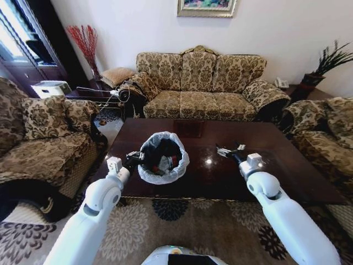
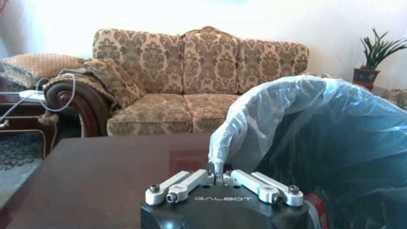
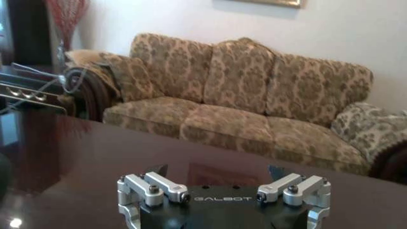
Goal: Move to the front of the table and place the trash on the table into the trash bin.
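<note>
Dark glossy wood of the table (image 1: 287, 165) is seen before a patterned sofa (image 1: 201, 83), and on it, toward its front left part, the trash bin (image 1: 162, 157) stands with its whitish bag (image 2: 305, 114) ruffled over the rim. The bag's edge is pinched between the closed fingers of the left gripper (image 2: 218, 179) at the bin's left side. The right gripper (image 3: 218, 172) is held with fingers spread wide and empty over the table's right part, well apart from the bin.

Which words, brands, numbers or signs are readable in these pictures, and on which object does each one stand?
"GALBOT": on the body of the left gripper, shut on the bag of the trash bin.
"GALBOT": on the body of the right gripper, open above the table.
Red label inside the trash bin: too hidden to read.
Nothing else bears readable text.
</note>
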Available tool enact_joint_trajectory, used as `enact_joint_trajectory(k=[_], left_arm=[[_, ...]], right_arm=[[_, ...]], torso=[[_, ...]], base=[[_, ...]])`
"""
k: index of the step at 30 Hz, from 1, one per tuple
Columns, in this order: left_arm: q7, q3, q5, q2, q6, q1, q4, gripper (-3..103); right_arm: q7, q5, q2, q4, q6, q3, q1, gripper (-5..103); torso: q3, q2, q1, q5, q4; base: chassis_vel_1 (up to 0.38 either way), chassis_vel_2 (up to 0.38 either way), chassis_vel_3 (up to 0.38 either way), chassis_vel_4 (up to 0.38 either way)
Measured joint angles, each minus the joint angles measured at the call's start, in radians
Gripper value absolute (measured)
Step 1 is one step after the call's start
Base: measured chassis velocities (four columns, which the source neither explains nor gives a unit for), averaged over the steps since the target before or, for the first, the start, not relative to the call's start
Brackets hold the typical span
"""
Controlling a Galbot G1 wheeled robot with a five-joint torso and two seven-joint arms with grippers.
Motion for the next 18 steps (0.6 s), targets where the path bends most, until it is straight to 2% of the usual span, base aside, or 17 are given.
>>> enact_joint_trajectory(k=[5, 12, 13, 18], left_arm=[[0.002, 0.001, 0.001, 0.000, 0.000, 0.002, -0.005, 1], [0.008, 0.001, 0.005, -0.003, -0.002, 0.012, -0.011, 1], [0.009, 0.000, 0.009, -0.006, -0.003, 0.016, -0.012, 1], [0.011, 0.002, 0.020, -0.020, -0.004, 0.031, -0.025, 1]], right_arm=[[-0.066, 0.000, 0.000, -0.056, 0.018, 0.024, 0.015, 100], [-0.080, 0.001, 0.007, -0.079, 0.027, 0.022, 0.022, 100], [-0.081, -0.001, 0.009, -0.082, 0.027, 0.020, 0.022, 100], [-0.100, -0.041, 0.020, -0.070, 0.040, -0.007, -0.015, 100]], torso=[[0.000, 0.000, 0.000, 0.0002, 0.0001], [0.000, 0.000, 0.000, 0.0004, -0.0002], [0.000, 0.000, 0.000, -0.0006, -0.0004], [0.000, 0.000, 0.000, -0.0005, 0.0000]], base=[[-0.216, -0.217, 0.239, 0.209], [-0.313, -0.300, 0.278, 0.285], [-0.328, -0.303, 0.328, 0.336], [-0.316, -0.315, 0.339, 0.338]])
